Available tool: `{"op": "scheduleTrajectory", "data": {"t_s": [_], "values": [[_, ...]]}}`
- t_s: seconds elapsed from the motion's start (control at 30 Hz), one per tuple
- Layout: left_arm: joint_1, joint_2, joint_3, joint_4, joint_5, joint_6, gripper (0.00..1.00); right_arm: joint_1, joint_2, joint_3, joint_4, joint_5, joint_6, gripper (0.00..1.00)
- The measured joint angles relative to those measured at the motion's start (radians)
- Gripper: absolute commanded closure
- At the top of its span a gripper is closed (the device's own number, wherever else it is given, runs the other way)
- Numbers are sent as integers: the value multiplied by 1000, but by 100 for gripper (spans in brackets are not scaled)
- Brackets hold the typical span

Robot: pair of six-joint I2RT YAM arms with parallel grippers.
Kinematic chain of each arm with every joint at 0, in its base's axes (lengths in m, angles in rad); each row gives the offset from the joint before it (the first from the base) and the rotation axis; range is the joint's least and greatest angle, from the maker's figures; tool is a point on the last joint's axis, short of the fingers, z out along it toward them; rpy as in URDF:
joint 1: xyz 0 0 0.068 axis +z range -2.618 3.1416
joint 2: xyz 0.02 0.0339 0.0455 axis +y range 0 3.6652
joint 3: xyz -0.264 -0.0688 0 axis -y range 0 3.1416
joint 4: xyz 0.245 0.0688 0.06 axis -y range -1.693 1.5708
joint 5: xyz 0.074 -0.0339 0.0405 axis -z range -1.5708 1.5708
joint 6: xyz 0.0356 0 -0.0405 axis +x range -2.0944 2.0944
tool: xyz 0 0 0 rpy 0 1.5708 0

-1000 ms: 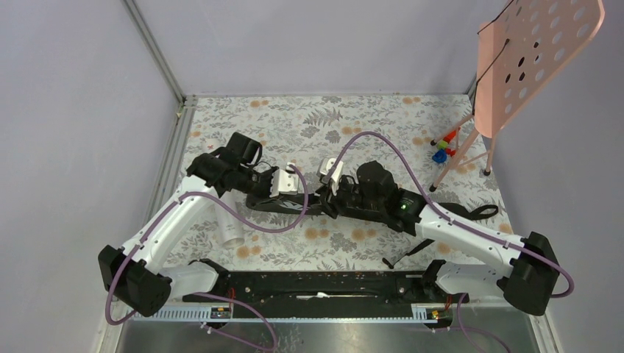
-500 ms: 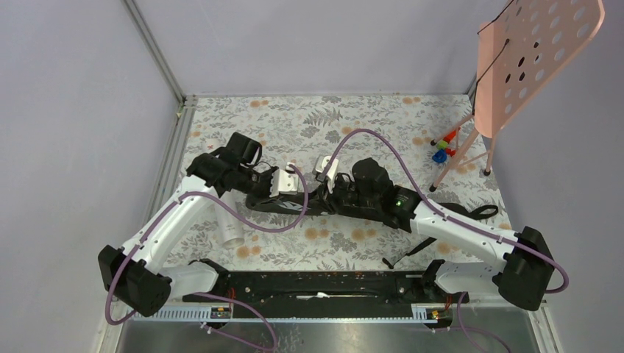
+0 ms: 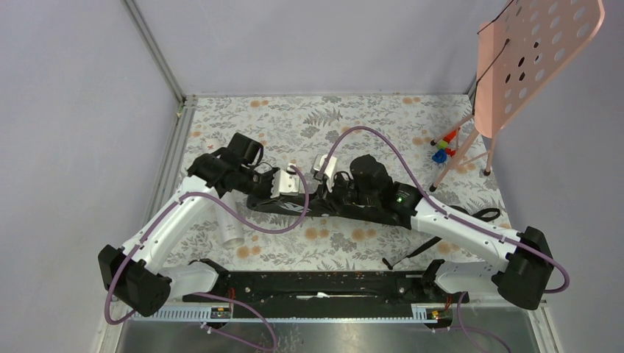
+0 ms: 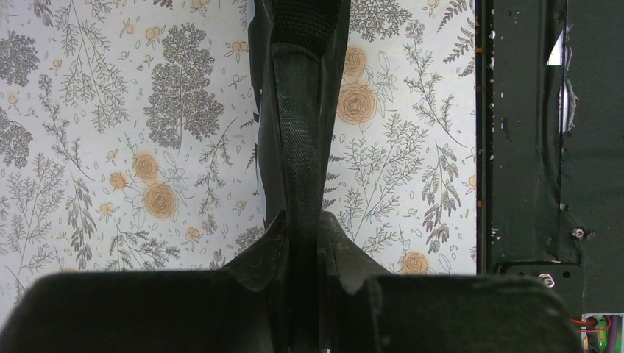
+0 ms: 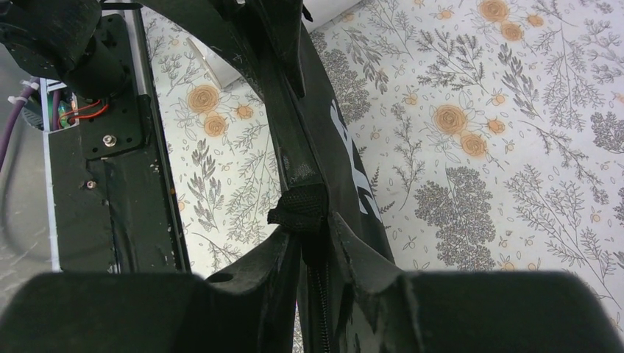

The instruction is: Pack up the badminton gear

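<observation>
Bag [image 3: 268, 201] stands on its edge mid-table [image 3: 331, 118], long axis 9 to 3 o'clock, both arms on it. Left gripper [image 4: 298, 250] is clenched on a raised fold of the bag's edge. Right gripper [image 5: 313, 250] looks pinched on the same seam by the small fabric tab, facing the left one.

Progress: looks late. No rackets or shuttlecocks in sight anywhere, so likely inside the bag, but can't confirm. Judging by the grips, this is closing or holding the opening, with zipping likely left.

White tube [image 3: 229, 228] is out on the table at 8 o'clock, partly under the left arm, not packed.

Around: pink board [image 3: 533, 51] on its stand at 2 o'clock, small toys [image 3: 441, 151] at its feet, well apart. Loose strap [image 3: 412, 250] trails at 5 o'clock near the right arm, could snag.
</observation>
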State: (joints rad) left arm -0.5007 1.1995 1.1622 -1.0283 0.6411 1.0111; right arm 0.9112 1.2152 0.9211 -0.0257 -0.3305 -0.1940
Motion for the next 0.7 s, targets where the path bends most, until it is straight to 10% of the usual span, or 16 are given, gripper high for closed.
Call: {"op": "scheduleTrajectory", "data": {"t_s": [0.33,0.7], "values": [[0,2,0,-3,-3,-11,100,31,26,47,-60,44,-51,67],[0,16,10,2,-11,-18,100,70,26,47,-59,166,-76,91]]}}
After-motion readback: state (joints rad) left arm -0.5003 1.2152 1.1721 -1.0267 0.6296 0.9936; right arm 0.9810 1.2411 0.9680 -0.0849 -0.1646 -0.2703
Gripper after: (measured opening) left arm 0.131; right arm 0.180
